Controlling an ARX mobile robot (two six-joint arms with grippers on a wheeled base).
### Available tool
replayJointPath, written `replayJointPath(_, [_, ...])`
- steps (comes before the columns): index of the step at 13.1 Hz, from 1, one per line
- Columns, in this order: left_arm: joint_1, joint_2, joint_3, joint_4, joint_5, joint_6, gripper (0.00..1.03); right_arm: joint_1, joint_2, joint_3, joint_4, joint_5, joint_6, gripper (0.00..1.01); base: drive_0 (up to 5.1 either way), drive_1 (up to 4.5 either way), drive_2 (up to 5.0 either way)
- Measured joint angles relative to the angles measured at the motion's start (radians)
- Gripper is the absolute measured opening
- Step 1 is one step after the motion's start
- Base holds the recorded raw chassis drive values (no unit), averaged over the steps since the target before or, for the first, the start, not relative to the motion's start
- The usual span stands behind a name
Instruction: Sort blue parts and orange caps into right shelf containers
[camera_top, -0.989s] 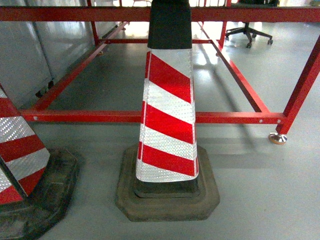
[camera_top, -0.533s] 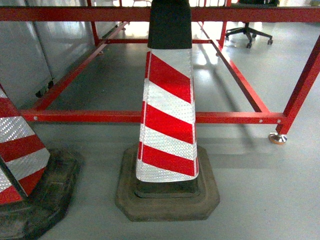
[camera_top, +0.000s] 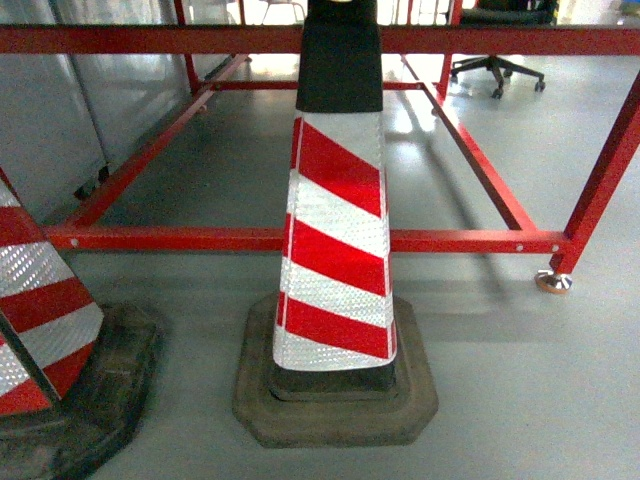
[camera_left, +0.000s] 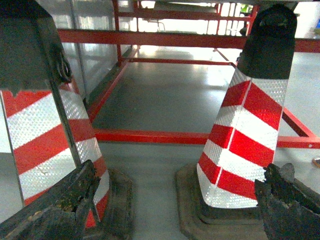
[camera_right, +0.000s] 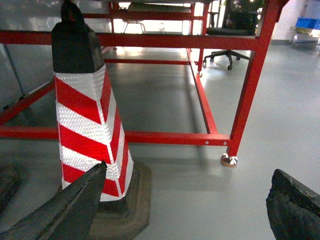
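Note:
The blue parts and the orange caps are out of view in all three views; the right shelf containers just show in the top-right corner of the right wrist view. My left gripper (camera_left: 181, 170) is open, its worn black fingers (camera_left: 65, 200) spread wide with nothing held between them. My right gripper (camera_right: 190, 169) is open too, with nothing between its fingers (camera_right: 75, 205). Both hang low over the grey floor. Neither gripper appears in the head view.
A red-and-white striped traffic cone (camera_top: 335, 230) on a dark rubber base stands straight ahead. A second cone (camera_top: 35, 300) is at the left. Behind them runs a red steel frame (camera_top: 470, 240) with a footed post (camera_top: 553, 282). An office chair (camera_top: 497, 65) stands far back.
The whole scene has slid slightly downward in the head view, showing a little more above the cone's top. Nothing in the scene itself moved.

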Motion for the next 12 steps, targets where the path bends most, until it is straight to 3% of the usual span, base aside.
replayJointPath(12, [0.0, 0.0, 0.0, 0.0, 0.003, 0.0, 0.98, 0.0, 0.0, 0.0, 0.0, 0.0, 0.001, 0.98, 0.0, 0.0, 0.0])
